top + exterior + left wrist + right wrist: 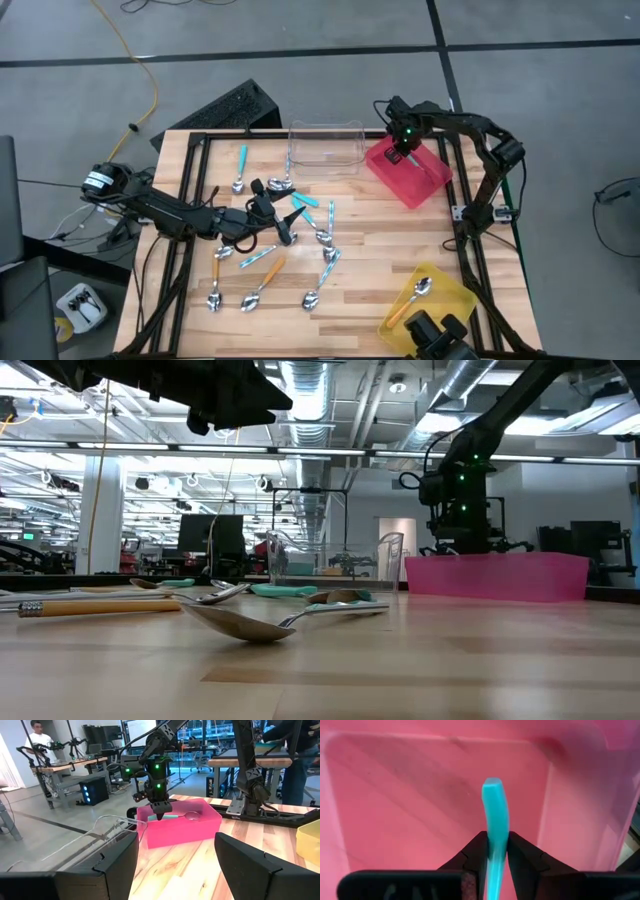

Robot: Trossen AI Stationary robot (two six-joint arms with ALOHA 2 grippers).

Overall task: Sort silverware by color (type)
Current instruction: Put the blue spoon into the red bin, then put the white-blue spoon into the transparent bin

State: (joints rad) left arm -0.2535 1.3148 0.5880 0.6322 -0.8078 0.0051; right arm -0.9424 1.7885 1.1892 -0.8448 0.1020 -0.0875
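Note:
My right gripper (pixel 400 160) points down into the red tray (pixel 425 190) at the far right, shut on a teal-handled spoon (pixel 495 805). The spoon's metal bowl (pixel 192 815) shows inside the tray. Several spoons with orange, teal and light-blue handles (pixel 270 262) lie flat on the wood at the table's left middle. My left gripper (pixel 285 215) hovers level over them, open, with nothing between its fingers (pixel 117 865). One orange-handled spoon (pixel 412 298) lies in the yellow tray (pixel 450 300). My right gripper pinches the spoon's teal handle (pixel 496 837) between its two fingers, a short way in from the handle's free end (pixel 492 782). The fingers come from above and lie across the handle. The spoon lies about level, low inside the red tray; whether it rests on the floor I cannot tell.
A clear tray (pixel 325 145) stands at the far middle, next to the red tray. The yellow tray sits at the near right corner. Bare wood lies between the spoon cluster and the trays. A person (pixel 37 737) stands at a bench beyond the table.

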